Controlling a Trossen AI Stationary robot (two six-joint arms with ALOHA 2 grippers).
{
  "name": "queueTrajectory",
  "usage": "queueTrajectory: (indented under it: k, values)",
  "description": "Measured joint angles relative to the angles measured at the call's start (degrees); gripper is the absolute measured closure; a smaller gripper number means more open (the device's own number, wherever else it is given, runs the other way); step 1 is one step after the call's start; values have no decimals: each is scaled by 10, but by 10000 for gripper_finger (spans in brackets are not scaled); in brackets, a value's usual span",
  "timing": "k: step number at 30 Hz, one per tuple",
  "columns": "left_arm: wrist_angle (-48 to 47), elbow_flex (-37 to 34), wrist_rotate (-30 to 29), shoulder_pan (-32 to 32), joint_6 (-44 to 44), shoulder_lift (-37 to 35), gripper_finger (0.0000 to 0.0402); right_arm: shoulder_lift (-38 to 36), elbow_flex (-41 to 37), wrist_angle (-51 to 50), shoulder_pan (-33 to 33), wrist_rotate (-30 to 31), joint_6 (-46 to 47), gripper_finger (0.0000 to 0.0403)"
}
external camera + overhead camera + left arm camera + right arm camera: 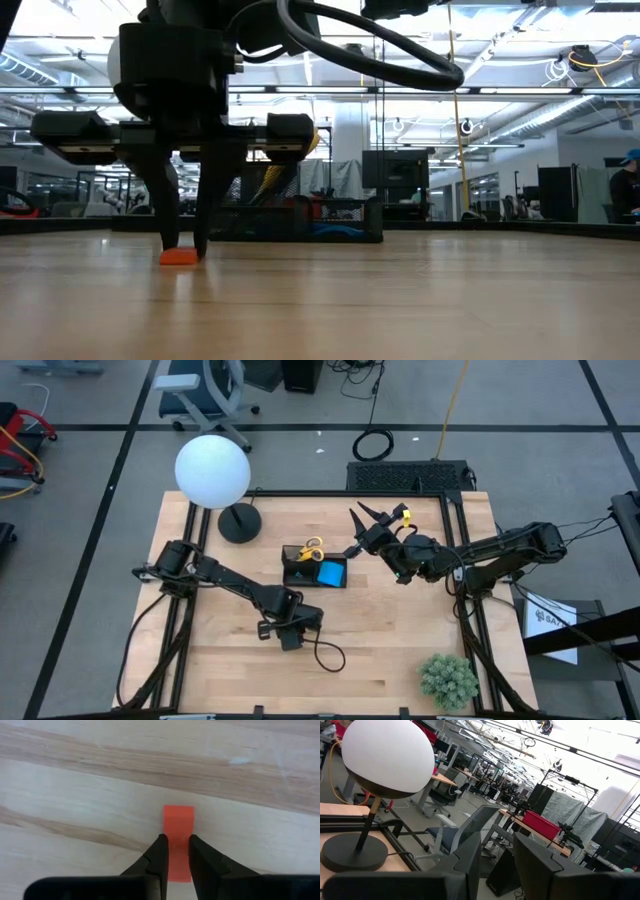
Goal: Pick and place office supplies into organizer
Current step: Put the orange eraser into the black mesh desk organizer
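Eraser [178, 840] pinched by left gripper [174, 851] on table [75, 795]; lift to be made straight up, grip kept centred. Right gripper [497, 852] raised, parted, empty.

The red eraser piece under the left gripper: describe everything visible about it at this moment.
The red eraser piece is a small orange-red rectangular block with flat faces and crisp edges, matte like rubber or foam. It lies flat on the light wooden table, in front of the organizer's side of the table, apart from the other supplies. The left gripper is down over it, its two dark fingers closed against the block's long sides. From the low view it sits on the tabletop, not lifted.
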Motion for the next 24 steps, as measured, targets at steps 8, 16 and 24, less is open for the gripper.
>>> queueTrajectory:
  k: [8, 16, 24]
  values:
    - [20, -4, -7, -2, -10, -29, 337, 0, 0, 0, 0, 0, 0, 298]
    - [22, -3, -20, -7, -27, -34, 337, 0, 0, 0, 0, 0, 0, 298]
    - [30, -3, -113, -8, -25, -35, 337, 0, 0, 0, 0, 0, 0, 298]
